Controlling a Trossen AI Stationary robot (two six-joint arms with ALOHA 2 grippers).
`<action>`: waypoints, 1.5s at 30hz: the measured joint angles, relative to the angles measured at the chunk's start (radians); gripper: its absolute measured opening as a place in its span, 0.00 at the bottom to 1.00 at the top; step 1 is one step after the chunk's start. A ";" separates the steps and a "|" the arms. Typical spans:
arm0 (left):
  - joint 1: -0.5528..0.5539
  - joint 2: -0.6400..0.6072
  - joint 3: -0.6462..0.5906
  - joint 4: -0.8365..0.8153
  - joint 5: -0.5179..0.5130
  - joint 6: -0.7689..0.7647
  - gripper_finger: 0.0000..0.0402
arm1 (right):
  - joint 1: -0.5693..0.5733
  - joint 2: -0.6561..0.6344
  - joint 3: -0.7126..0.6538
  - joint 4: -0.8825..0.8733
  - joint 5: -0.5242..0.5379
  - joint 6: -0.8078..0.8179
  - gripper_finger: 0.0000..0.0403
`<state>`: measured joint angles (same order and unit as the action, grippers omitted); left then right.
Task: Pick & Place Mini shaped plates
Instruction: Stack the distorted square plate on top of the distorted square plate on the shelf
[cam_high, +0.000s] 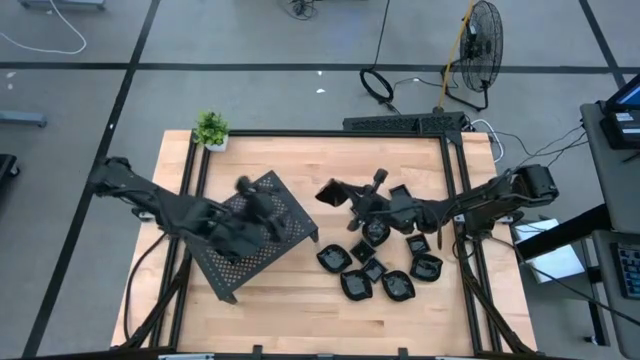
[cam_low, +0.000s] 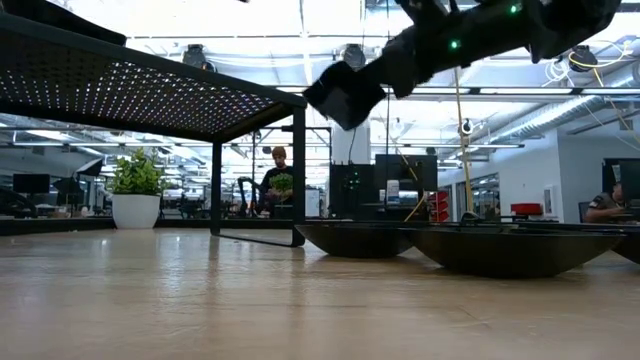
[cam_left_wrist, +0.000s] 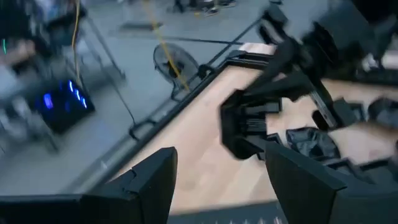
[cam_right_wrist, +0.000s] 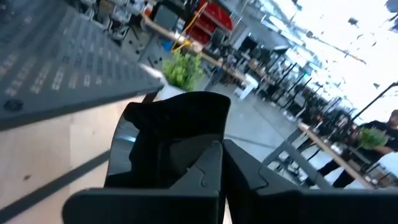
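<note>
Step in hand: right gripper (cam_high: 340, 193) carries one mini plate (cam_high: 330, 191) off the table, mid-frame in the high view, between the plate cluster (cam_high: 380, 265) and the perforated tray (cam_high: 255, 235). Judged: transfer to the left gripper.
Grip, right: fingers clamped down on the plate's edge; in the right wrist view the plate (cam_right_wrist: 171, 146) fills the centre, tilted.
How to do it well: keep the plate level enough not to slip; release only once the left gripper has hold of it.
Risk: glossy dish, edge pinch only; it may rotate in the fingers.
Remaining plates: about eight, lower right of centre on the table (cam_high: 300, 300), close together.
Pose, right arm: reaching in from the right edge, stretched long, well above the table.
Pose, left arm: left gripper (cam_high: 262, 208) over the tray, fingers spread wide, nothing between them.
</note>
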<state>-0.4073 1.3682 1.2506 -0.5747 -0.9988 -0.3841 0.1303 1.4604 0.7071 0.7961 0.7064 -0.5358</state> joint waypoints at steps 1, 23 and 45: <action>0.010 0.025 0.000 0.052 0.004 0.073 0.61 | 0.002 0.001 0.000 0.017 0.000 -0.011 0.00; 0.213 0.249 -0.001 0.315 0.116 0.282 0.61 | 0.069 0.005 0.000 0.181 -0.030 -0.139 0.00; 0.232 0.221 0.020 0.262 0.026 0.294 0.01 | 0.078 0.004 0.001 0.021 -0.052 0.148 0.60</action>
<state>-0.1751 1.5888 1.2701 -0.3126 -0.9733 -0.0903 0.2084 1.4643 0.7078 0.8167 0.6540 -0.3876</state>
